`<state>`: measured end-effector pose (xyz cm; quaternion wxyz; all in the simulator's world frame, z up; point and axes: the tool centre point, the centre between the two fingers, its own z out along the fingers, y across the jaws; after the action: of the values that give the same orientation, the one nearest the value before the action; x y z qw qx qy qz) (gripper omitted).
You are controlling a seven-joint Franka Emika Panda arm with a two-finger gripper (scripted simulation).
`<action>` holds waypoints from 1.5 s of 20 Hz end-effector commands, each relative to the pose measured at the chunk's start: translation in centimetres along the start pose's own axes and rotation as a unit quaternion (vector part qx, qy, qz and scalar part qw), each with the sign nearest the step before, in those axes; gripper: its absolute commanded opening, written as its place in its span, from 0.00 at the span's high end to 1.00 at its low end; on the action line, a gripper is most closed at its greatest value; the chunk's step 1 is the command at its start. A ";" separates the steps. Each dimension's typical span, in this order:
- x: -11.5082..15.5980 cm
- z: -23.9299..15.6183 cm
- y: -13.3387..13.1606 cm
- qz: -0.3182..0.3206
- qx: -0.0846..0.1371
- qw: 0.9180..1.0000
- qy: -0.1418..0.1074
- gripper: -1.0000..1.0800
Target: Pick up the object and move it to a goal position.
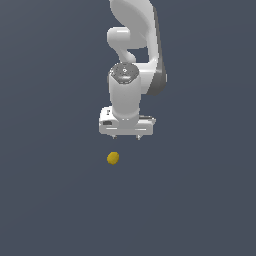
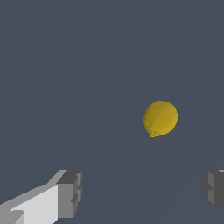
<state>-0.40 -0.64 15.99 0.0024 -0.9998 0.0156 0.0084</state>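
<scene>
The object is a small yellow-orange oval lump (image 1: 113, 158) lying on the dark grey surface, just in front of the arm and slightly toward the exterior view's left. In the wrist view the object (image 2: 160, 118) lies beyond the fingers, apart from them. My white gripper (image 1: 126, 137) hangs above the surface behind the object, not touching it. Its two grey fingertips (image 2: 70, 194) stand wide apart, so the gripper (image 2: 142, 190) is open and empty.
The white arm (image 1: 132, 50) rises behind the gripper toward the top of the exterior view. A plain dark grey surface (image 1: 50, 200) spreads all around. No goal marker shows in either view.
</scene>
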 end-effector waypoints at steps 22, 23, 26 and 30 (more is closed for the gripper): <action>1.3 -0.6 -0.8 -0.046 0.004 0.999 0.012 0.04; 1.4 -0.3 -0.5 -0.050 0.003 0.999 0.012 0.04; 1.9 0.9 0.5 -0.065 0.002 0.998 0.012 0.04; 2.5 3.0 2.3 -0.092 0.000 0.996 0.011 0.04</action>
<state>1.80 -2.25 13.78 0.0035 -0.9978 -0.0664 -0.0033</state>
